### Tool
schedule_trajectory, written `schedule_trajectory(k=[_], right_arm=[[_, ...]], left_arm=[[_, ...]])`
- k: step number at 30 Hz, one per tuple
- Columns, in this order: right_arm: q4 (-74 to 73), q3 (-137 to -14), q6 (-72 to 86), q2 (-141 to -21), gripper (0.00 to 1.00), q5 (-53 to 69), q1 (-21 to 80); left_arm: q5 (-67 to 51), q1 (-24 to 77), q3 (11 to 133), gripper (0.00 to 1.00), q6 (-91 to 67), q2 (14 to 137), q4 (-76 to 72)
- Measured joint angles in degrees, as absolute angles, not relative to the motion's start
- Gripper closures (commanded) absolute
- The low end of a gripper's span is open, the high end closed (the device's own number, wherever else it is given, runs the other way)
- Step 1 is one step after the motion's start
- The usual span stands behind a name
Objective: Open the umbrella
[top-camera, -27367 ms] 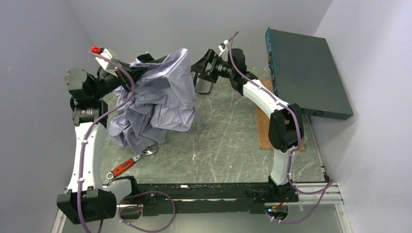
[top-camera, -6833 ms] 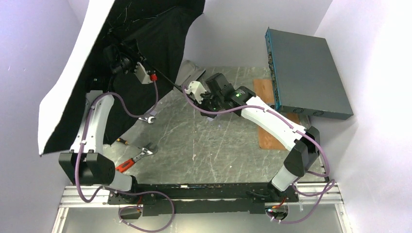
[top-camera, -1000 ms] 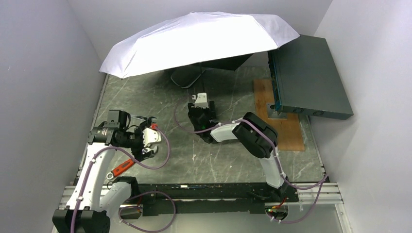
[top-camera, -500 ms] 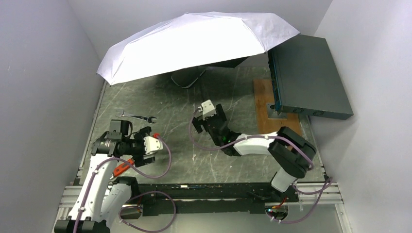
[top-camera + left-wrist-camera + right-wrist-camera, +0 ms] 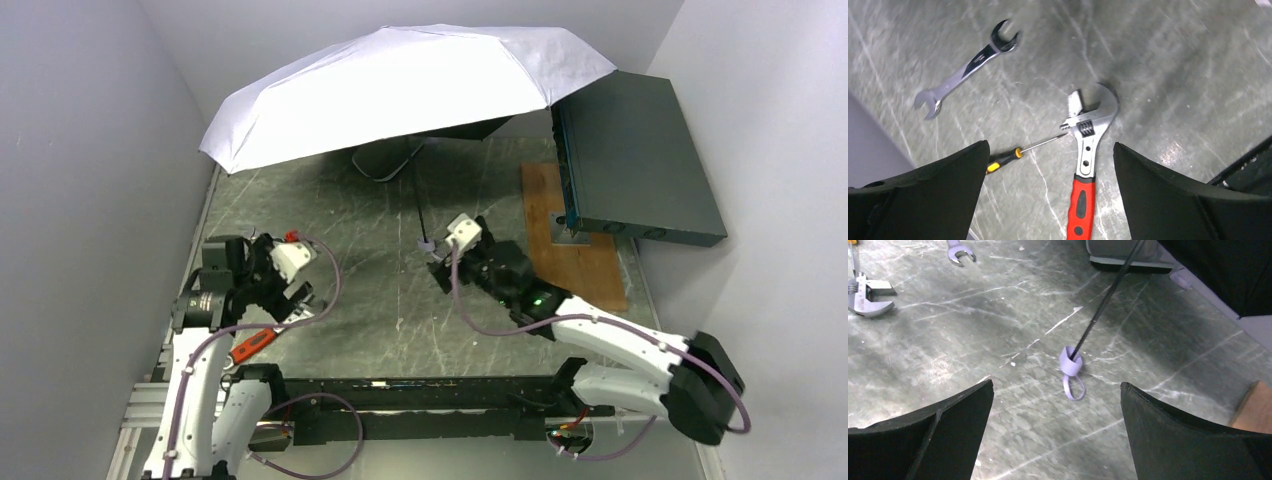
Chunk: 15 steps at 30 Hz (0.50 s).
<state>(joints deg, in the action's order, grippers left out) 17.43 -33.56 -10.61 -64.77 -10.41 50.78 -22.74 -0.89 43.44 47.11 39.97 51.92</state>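
Since a second ago the right arm has drawn back and swung low. Its right claw (image 5: 1057, 385) gapes wide, holding nothing, near the pale handle (image 5: 1070, 362) resting on the table (image 5: 380, 300). The left claw (image 5: 1049, 150) is spread wide and empty above a red-handled wrench (image 5: 1083, 150). Farther back, the umbrella (image 5: 400, 80) stands open, white side up.

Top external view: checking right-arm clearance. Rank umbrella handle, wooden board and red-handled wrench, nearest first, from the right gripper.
1. umbrella handle, just left of the right gripper.
2. wooden board, to its right.
3. red-handled wrench, far left side.
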Motion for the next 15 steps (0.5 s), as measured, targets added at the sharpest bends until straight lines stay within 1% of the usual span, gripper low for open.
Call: schedule_trajectory(k=[2, 6, 10, 15], right_arm=[[12.1, -34.3, -11.2, -59.7, 0.02, -5.3, 47.3], [0.6, -38.4, -12.6, -55.6, 0.01, 1.0, 42.2], [-10.5, -41.4, -14.6, -50.5, 0.00, 8.5, 38.9], [-20.4, -42.4, -16.9, -43.9, 0.00, 15.4, 35.5]], left_arm=[[-21.5, -2.8, 46.2, 0.00, 43.3, 41.8, 51.8], [-18.9, -4.6, 49.2, 0.00, 35.4, 43.7, 51.2], [-17.1, -4.7, 49.8, 0.00, 30.4, 42.2, 51.3], [-13.2, -4.7, 50.0, 0.00, 28.1, 38.5, 51.6]])
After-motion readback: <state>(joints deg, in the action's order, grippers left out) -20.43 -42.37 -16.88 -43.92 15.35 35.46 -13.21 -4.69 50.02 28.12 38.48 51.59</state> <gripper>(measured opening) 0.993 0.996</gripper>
